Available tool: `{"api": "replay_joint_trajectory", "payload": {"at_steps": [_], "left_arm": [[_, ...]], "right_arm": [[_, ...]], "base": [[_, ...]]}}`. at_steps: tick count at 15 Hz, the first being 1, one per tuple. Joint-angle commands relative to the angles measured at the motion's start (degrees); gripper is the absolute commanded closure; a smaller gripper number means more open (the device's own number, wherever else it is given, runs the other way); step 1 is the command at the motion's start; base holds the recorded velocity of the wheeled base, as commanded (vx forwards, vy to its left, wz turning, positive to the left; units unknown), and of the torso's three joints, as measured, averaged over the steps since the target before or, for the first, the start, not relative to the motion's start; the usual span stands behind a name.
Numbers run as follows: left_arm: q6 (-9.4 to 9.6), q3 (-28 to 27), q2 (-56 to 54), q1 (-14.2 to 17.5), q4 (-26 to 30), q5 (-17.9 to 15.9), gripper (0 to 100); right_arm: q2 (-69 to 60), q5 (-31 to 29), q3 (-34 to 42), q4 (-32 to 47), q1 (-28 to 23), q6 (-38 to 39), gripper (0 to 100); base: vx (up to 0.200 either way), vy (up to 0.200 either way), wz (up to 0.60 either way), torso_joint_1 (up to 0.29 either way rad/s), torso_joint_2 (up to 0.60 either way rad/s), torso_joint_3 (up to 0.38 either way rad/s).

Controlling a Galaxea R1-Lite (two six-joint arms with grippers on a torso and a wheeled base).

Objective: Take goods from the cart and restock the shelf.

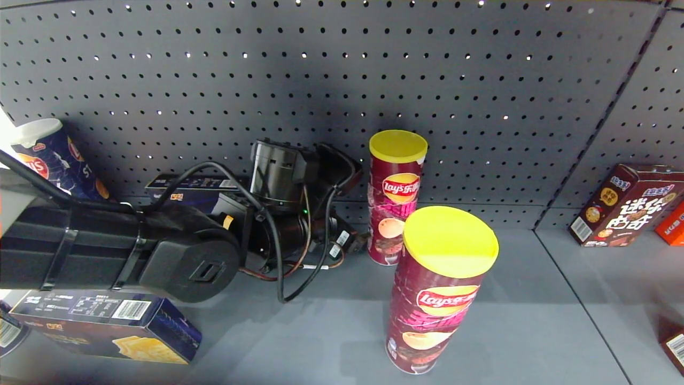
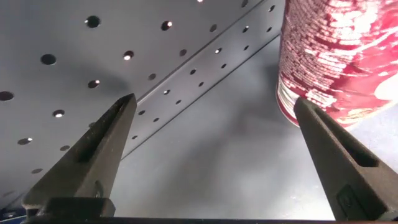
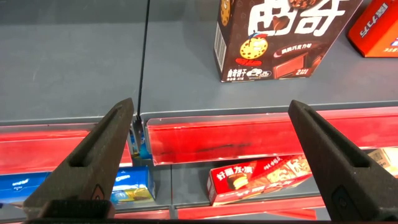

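Note:
Two red chip cans with yellow lids stand upright on the grey shelf [image 1: 534, 321]: one at the back near the pegboard [image 1: 397, 198], one nearer the front [image 1: 438, 291]. My left arm lies in from the left, its wrist [image 1: 288, 214] just left of the back can. In the left wrist view my left gripper [image 2: 214, 99] is open and holds nothing, and the back can [image 2: 342, 56] stands just past one finger [image 2: 336, 155]. My right gripper [image 3: 211, 104] is open and holds nothing, in front of the shelf's red edge strip [image 3: 261, 134].
A blue chip can [image 1: 53, 160] leans at the far left. Dark blue boxes lie at the front left [image 1: 107, 326] and behind the arm [image 1: 195, 187]. A brown cookie box [image 1: 625, 206] stands on the right section by an orange box [image 1: 670, 224]. Boxes fill the lower shelf [image 3: 261, 177].

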Motion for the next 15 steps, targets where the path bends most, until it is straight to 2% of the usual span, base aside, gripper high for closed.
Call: {"api": "replay_joint_trajectory", "payload": {"at_steps": [1,15], "left_arm": [[0.01,-0.01,0.01,-0.34,0.03,0.04,0],[-0.08,-0.97,1.67,-2.01,0.03,0.30,0]], "right_arm": [[0.09,-0.02,0.01,0.02,-0.03,-0.01,0],[0.09,-0.02,0.01,0.02,-0.03,-0.01,0]], "base": [[0.000,0.000,0.00,0.000,0.00,0.000],[0.000,0.000,0.00,0.000,0.00,0.000]]}}
